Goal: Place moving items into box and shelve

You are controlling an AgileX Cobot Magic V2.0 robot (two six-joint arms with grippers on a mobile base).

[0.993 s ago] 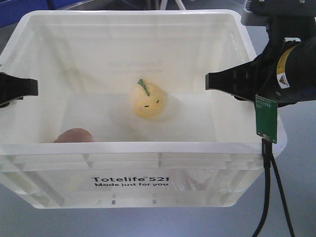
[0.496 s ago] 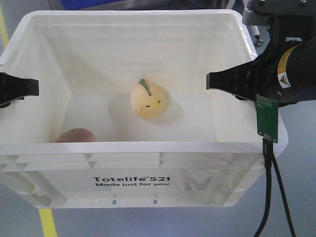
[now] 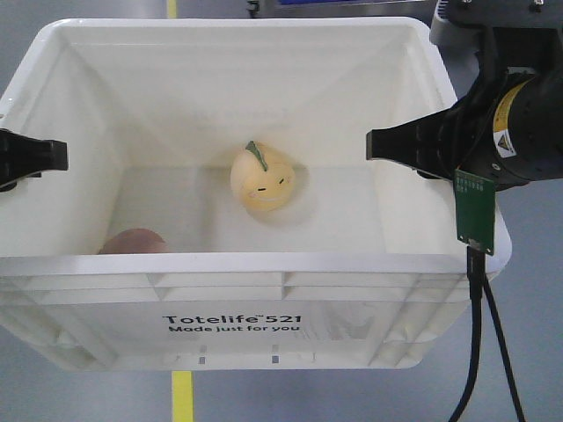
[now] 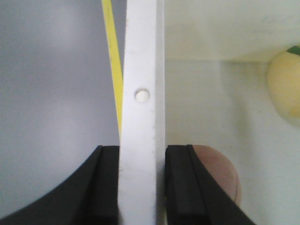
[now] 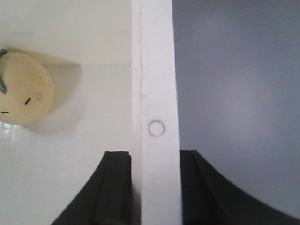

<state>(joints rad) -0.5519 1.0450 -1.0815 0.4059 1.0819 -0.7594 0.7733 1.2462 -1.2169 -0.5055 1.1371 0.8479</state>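
Observation:
The cream-white box [image 3: 229,264] fills the front view, printed "Totelife 521". My left gripper [image 3: 35,156] is shut on its left rim [image 4: 140,70], one finger inside and one outside. On the opposite rim [image 5: 157,70] my right gripper [image 3: 387,148] is shut the same way. Inside, the yellow plush toy [image 3: 261,180] with a green leaf lies near the middle of the floor; it also shows in the wrist views [image 4: 285,86] [image 5: 21,93]. The pinkish-brown plush [image 3: 132,242] sits at the front left corner, just inside my left gripper's inner finger [image 4: 180,187].
Grey floor shows under and around the box, with a yellow floor line [image 3: 181,396] below it and beside the left rim [image 4: 112,56]. A green circuit board [image 3: 475,211] with black cables hangs from my right arm. A metal edge [image 3: 334,4] shows at the top.
The floor behind the box has shifted: the blue at the top has moved right and the yellow line has moved under the box. The yellow plush lies as before. Both grips are unchanged.

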